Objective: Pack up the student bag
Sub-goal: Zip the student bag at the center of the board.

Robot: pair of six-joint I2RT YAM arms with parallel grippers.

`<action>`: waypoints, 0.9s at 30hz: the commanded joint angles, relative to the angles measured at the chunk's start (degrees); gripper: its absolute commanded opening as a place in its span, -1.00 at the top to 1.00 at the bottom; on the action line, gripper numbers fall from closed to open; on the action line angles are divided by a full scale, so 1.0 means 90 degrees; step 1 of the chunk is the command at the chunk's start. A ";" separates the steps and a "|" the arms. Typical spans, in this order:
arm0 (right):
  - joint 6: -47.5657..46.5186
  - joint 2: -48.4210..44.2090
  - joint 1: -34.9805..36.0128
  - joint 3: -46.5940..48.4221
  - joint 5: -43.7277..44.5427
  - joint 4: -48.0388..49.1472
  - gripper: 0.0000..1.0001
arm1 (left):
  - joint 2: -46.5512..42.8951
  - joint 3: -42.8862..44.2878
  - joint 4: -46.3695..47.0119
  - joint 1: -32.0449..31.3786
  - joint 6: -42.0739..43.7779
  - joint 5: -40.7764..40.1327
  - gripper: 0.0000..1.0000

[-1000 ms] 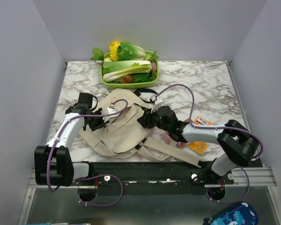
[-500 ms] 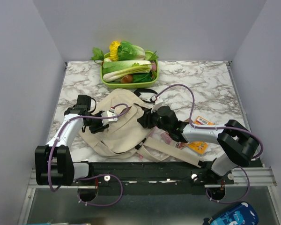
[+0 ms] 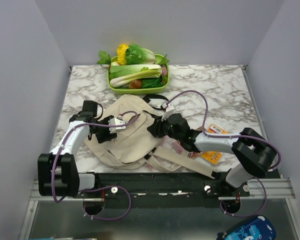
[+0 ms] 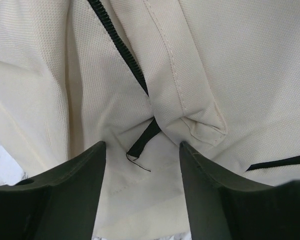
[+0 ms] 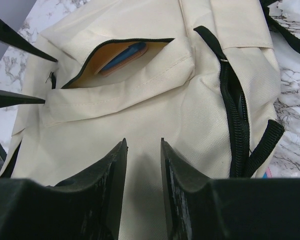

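The student bag [image 3: 127, 140] is a beige canvas backpack lying flat in the middle of the table, its straps [image 3: 182, 162] spread toward the near edge. My left gripper [image 3: 109, 131] is at its left side, open, and a black zipper pull [image 4: 142, 140] lies on the fabric between the fingers [image 4: 75, 185]. My right gripper [image 3: 156, 127] rests on the bag's right part with its jaws a narrow gap apart over flat fabric [image 5: 142, 142]. The front pocket [image 5: 115, 60] gapes open, showing a yellow lining and a blue and orange item inside.
A green tray [image 3: 136, 89] of toy vegetables stands at the back of the table. An orange packet [image 3: 213, 152] lies under my right arm, and a small pink item [image 3: 178, 146] sits beside the straps. A blue pouch [image 3: 246, 231] lies below the table's near edge.
My left gripper's jaws have spread wide apart and let go of the bag's fabric by the zipper. The right arm has hardly moved.
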 commanded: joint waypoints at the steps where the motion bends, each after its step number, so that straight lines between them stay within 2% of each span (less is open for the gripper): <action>1: 0.0077 -0.0060 -0.0006 -0.0089 0.0042 0.0204 0.19 | 0.0188 -0.0094 -0.0182 0.0022 0.0392 0.0365 -0.18; 3: 0.0078 -0.0070 -0.0015 -0.0089 0.0032 0.0194 0.21 | 0.0256 -0.0084 -0.0232 0.0012 0.0402 0.0433 -0.02; 4: 0.0078 -0.0070 -0.0015 -0.0089 0.0051 0.0194 0.22 | 0.0276 -0.0084 -0.0309 0.0012 0.0392 0.0463 0.13; 7: 0.0087 -0.0099 -0.0006 -0.0089 0.0061 0.0194 0.24 | 0.0345 -0.0035 -0.0398 0.0012 0.0480 0.0512 0.34; 12: 0.0078 -0.0119 -0.0025 -0.0089 0.0061 0.0194 0.27 | 0.0218 -0.0055 -0.0261 0.0012 0.0412 0.0521 0.50; 15: 0.0068 -0.0129 -0.0025 -0.0099 0.0042 0.0184 0.30 | 0.0140 0.0082 -0.0028 0.0022 0.0014 0.0648 1.00; 19: 0.0019 -0.0187 -0.0045 -0.0099 0.0178 0.0068 0.32 | 0.0042 0.0306 0.0363 0.0042 -0.0495 0.0765 1.00; 27: -0.0293 -0.0363 -0.0172 0.0203 0.0101 -0.0148 0.33 | -0.0114 0.0639 0.0247 0.0052 -0.0847 0.1010 1.00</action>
